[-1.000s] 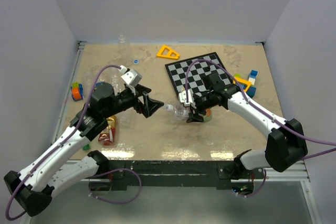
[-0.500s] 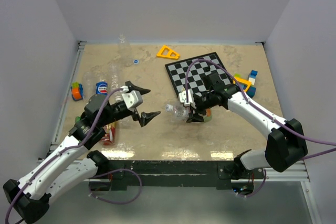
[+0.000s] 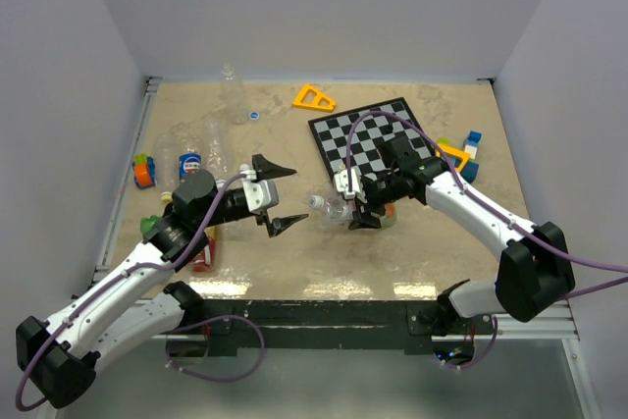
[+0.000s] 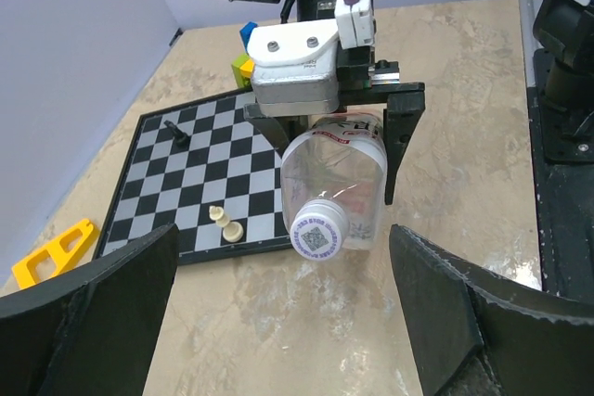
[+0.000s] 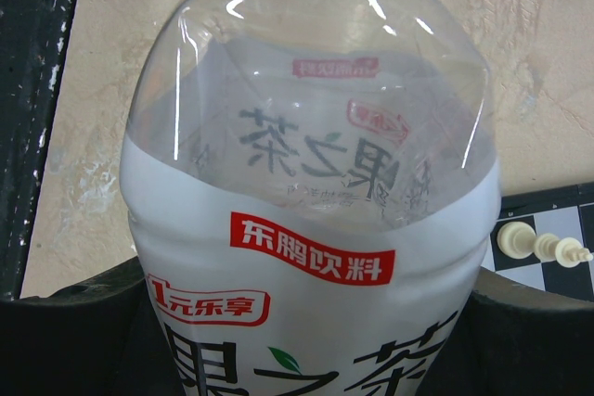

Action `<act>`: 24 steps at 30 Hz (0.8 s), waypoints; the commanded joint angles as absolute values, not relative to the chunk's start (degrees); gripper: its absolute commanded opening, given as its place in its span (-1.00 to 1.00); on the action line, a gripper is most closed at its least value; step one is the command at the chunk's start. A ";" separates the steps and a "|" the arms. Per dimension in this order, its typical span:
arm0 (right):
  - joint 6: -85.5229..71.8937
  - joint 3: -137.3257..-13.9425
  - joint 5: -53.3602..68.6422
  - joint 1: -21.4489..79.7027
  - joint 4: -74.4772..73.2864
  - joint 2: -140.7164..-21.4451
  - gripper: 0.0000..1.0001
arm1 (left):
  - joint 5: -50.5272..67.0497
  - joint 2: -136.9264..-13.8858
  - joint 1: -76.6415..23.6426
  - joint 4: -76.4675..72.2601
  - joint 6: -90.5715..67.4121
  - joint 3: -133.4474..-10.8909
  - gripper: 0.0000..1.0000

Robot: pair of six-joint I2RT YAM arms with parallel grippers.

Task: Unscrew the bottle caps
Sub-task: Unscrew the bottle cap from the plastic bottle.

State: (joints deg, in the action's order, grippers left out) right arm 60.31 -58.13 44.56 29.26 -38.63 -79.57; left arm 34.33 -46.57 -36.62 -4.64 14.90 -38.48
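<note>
My right gripper (image 3: 361,207) is shut on a clear bottle (image 3: 340,209) with a white label and holds it tilted well above the table, neck pointing up and left. Its white cap (image 4: 320,227), printed with a purple code, sits on the neck and faces my left gripper. In the right wrist view the bottle (image 5: 311,229) fills the frame between the dark pads (image 5: 74,331). My left gripper (image 3: 287,198) stands wide open a short way left of the cap (image 3: 316,203), touching nothing. In the left wrist view both fingers (image 4: 93,322) flank bare table below the cap.
Other bottles lie at the left: clear ones (image 3: 211,139), a blue cola one (image 3: 189,164), a red-yellow one (image 3: 203,247). One clear bottle (image 3: 231,80) stands at the back. Also there: a loose blue cap (image 3: 254,115), chessboard (image 3: 378,139) with pieces (image 4: 225,226), yellow triangle (image 3: 314,98), toy blocks (image 3: 466,154).
My left gripper opened wide, drew back left from the cap, turned at the wrist and edged back toward the bottle. The right arm and bottle stayed still.
</note>
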 commanded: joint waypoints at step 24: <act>61.43 -58.71 46.49 29.53 -38.94 -79.28 -0.82 | 40.43 -48.95 -36.47 -5.89 25.75 -37.00 0.92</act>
